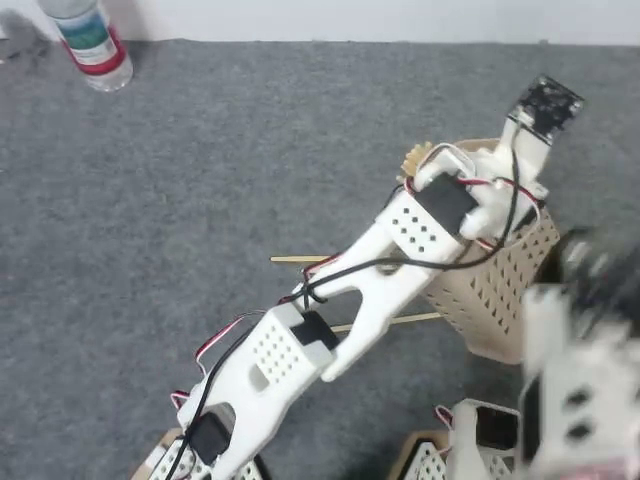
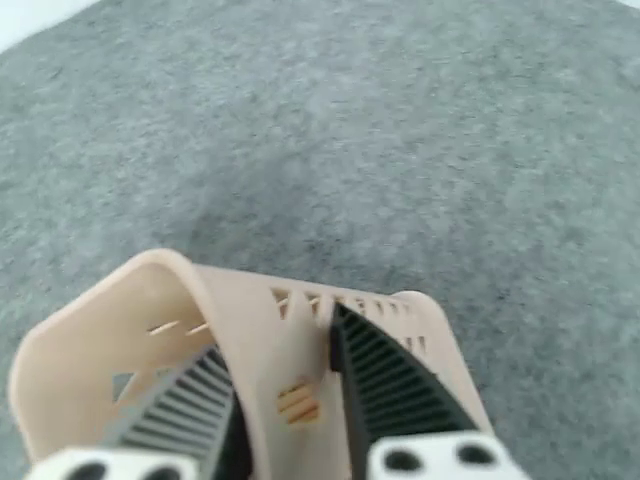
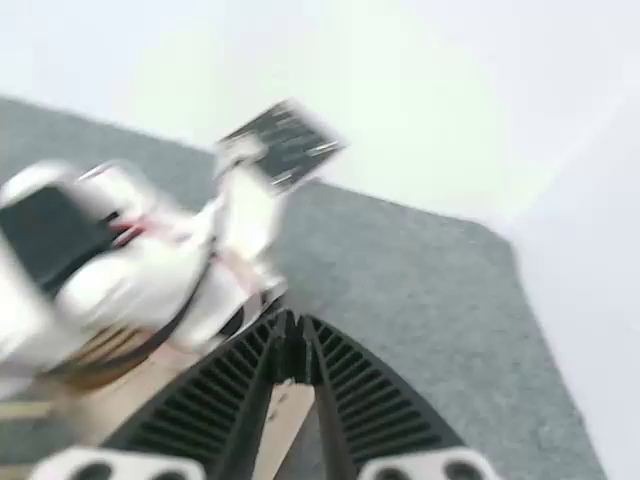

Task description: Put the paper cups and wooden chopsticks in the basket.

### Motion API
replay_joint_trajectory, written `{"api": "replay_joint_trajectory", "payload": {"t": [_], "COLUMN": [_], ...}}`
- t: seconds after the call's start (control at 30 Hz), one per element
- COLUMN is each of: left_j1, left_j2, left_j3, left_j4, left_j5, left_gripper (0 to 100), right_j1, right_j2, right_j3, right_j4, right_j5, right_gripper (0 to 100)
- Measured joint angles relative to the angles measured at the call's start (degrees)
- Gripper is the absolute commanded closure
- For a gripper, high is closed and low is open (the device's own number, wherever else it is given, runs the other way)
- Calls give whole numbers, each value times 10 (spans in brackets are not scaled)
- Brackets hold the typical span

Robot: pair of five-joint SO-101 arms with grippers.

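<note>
High view: the left arm [image 1: 380,265] is stretched to the basket [image 1: 490,290], its wall clamped by the left gripper [image 2: 280,340]; the right gripper [image 3: 292,330] is closed.

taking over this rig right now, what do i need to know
Left gripper: shut on the basket wall.
Right gripper: shut, empty, close to the basket.
One chopstick and a second chopstick lie on the mat beside the basket.
Done: cannot tell; the left arm hides the basket's inside, so I can't say whether cups are in there.
Left: both chopsticks into the basket, then check for cups.
</note>
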State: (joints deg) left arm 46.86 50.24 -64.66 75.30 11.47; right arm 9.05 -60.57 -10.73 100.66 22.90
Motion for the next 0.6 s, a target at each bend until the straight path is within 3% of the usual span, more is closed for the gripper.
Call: {"api": "replay_joint_trajectory", "payload": {"t": [0.23,0.4,0.6], "left_j1": [13,36,91], "left_j2": [-1,22,41], "left_j3": [-2,-11,-62], "left_j4": [6,7,37], "left_j5": [-11,-58,-112], "left_gripper": [987,987,987], "right_j1": [-14,-16,-17], "right_j2": [-251,-426,-435], "right_j3": [242,315,376], "right_j4": [0,0,0], "right_j5": [14,14,15], "right_gripper": [991,991,991]}}
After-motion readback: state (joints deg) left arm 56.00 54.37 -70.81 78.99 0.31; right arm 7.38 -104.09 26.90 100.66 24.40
